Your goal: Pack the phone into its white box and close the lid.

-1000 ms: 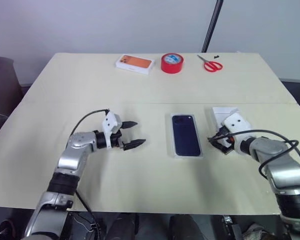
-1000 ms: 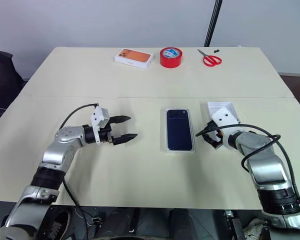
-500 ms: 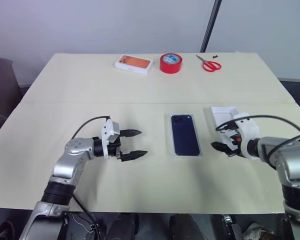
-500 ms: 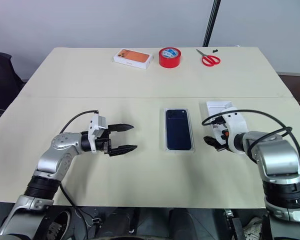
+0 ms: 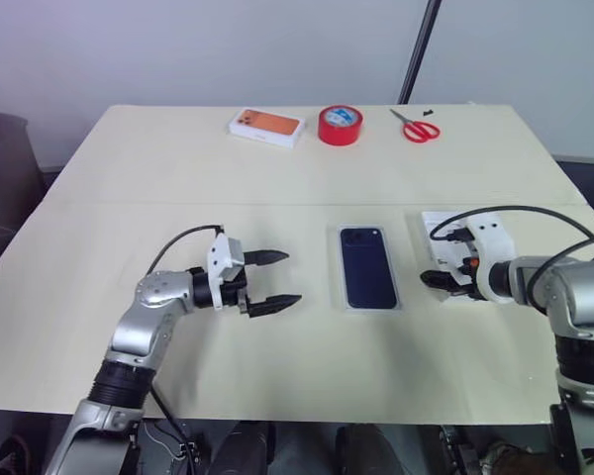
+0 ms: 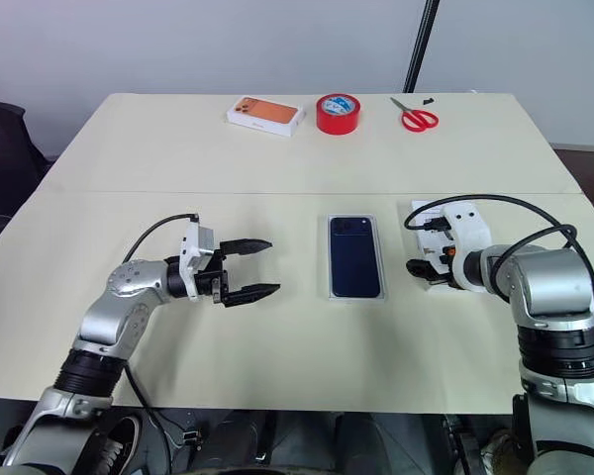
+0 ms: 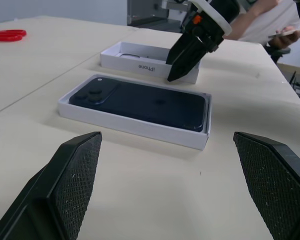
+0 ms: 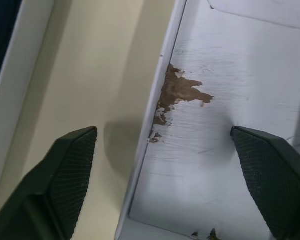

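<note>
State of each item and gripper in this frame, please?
phone: lying back-up inside the white box.
white box: open, uncovered.
lid: open side up, beside the box.
left gripper: open, empty.
right gripper: open, astride the lid's wall.
orange-topped box: closed.

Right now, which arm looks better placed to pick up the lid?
Probably the right: its pincer hangs open straddling a wall of the lid. The left pincer is open too, but hovers to the left of the phone.
</note>
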